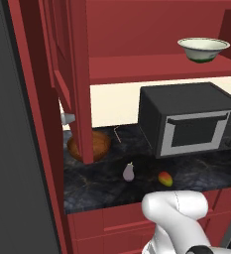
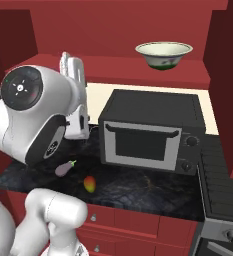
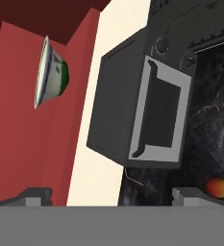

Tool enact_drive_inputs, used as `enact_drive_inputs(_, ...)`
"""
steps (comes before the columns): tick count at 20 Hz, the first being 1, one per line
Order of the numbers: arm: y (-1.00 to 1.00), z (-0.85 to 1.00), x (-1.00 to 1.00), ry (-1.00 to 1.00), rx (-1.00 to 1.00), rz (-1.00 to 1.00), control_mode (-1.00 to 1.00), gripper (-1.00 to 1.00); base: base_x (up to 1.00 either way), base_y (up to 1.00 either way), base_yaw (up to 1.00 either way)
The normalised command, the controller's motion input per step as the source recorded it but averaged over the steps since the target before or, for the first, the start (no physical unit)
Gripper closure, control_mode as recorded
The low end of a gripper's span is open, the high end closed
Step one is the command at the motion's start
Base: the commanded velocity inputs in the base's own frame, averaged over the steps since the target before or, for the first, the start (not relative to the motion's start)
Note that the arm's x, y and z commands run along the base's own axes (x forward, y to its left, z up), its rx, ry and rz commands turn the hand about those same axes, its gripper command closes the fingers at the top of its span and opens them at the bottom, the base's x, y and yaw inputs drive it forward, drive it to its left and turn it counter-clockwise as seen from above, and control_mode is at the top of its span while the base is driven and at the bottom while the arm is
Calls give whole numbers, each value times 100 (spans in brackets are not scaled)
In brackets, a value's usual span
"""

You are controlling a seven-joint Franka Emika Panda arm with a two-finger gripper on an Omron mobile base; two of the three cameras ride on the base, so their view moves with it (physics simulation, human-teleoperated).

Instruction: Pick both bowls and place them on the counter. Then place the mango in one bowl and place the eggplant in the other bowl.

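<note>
Left base view: brown wooden bowl [image 1: 88,145] sits on the dark marble bench [image 1: 196,173] at the left, partly hidden behind the open red cabinet door [image 1: 80,79]. Eggplant [image 1: 129,172] and mango [image 1: 165,179] lie near each other on the bench, apart from the bowl, in front of the black microwave [image 1: 189,119]. Cream-white bowl [image 1: 203,49] with green foot band stands upright on the red shelf [image 1: 151,67] above the microwave, not yet brought down. Right base view: same layout from the other side; white bowl [image 2: 163,54] on the shelf, eggplant [image 2: 64,169] and mango [image 2: 89,184] on the bench at lower left, arm bulk in front of the wooden bowl's area. Hand view (rolled sideways): jaws [image 3: 112,196] stand wide apart and empty, tips at the bottom edge; white bowl [image 3: 50,72] well ahead on the shelf, mango [image 3: 221,187] beside the right tip's side of the frame. Judgement: white bowl looks ceramic, so rigid, glossy, likely slippery and breakable; best hold is a pinch over the rim wall, one finger inside, one outside. Mango and eggplant are small and rounded; grip across the middle, gently.
</note>
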Motion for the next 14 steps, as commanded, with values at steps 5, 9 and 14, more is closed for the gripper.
enact_drive_inputs(5, -37, 21, 17, -8, 0, 0, -100, -100, 0, 0, 0)
enact_drive_inputs(9, -31, 4, 38, -2, 0, 0, -100, -100, 0, 0, 0)
enact_drive_inputs(14, -23, 2, 49, 0, 0, 0, -100, -100, 0, 0, 0)
